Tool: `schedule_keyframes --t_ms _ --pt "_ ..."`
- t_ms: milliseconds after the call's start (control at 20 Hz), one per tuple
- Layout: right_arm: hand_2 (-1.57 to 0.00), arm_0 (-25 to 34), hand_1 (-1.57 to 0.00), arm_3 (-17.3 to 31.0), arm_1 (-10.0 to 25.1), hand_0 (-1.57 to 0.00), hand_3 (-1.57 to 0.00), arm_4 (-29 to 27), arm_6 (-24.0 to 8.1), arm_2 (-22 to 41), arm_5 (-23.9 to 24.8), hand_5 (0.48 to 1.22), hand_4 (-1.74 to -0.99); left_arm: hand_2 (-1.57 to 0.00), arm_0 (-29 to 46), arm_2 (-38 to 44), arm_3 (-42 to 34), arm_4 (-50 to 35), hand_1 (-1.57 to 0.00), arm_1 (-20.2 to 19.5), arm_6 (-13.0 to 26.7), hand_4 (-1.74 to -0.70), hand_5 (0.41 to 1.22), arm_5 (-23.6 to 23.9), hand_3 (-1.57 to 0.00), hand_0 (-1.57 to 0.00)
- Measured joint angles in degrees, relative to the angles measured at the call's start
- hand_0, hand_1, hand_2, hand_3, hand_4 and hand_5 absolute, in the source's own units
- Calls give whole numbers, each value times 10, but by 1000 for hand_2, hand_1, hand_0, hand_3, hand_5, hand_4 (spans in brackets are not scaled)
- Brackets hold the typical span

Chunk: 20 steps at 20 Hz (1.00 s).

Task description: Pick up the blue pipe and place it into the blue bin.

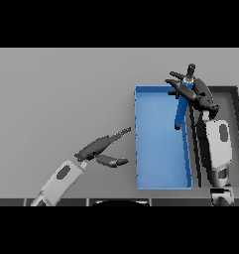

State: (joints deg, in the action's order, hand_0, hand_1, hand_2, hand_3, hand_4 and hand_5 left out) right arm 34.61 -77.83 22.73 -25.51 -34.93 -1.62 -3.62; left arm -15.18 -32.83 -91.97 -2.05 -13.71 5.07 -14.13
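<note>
The blue pipe (181,110) is steeply tilted over the right side of the blue bin (155,149). Its lower end is down inside the bin and its upper end is at my right hand (198,94). The right hand is above the far right of the blue bin, and its fingers (176,76) are spread out straight around the pipe's top. My left hand (102,147) is open over the table just left of the blue bin, with its fingers pointing toward the bin and holding nothing.
A dark bin (238,129) stands directly to the right of the blue bin, and my right forearm (217,144) lies over it. The grey table (56,99) stretches to the left and far side.
</note>
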Motion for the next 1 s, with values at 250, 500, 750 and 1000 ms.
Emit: schedule_keyframes --t_ms 250,500,750,1000 --pt "-1571 -62 -1571 -1 65 -1571 -693 -41 0 106 37 1205 -1653 1 0 3 3 0 1 -4 1 -826 475 0 1 1" --pt "-853 -47 -884 34 158 -937 -516 -201 0 281 147 1159 -1404 1 -9 4 6 -4 1 -2 13 -829 476 -3 1 1" --pt "-279 1 -289 24 212 -306 -169 -277 14 390 145 1044 -1215 1 -8 3 -1 -4 1 0 11 -829 477 1 1 1" --pt "-91 26 -94 6 248 -123 -55 -234 0 444 122 880 -1189 1 -5 0 -1 4 1 1 3 -831 471 6 1 1"
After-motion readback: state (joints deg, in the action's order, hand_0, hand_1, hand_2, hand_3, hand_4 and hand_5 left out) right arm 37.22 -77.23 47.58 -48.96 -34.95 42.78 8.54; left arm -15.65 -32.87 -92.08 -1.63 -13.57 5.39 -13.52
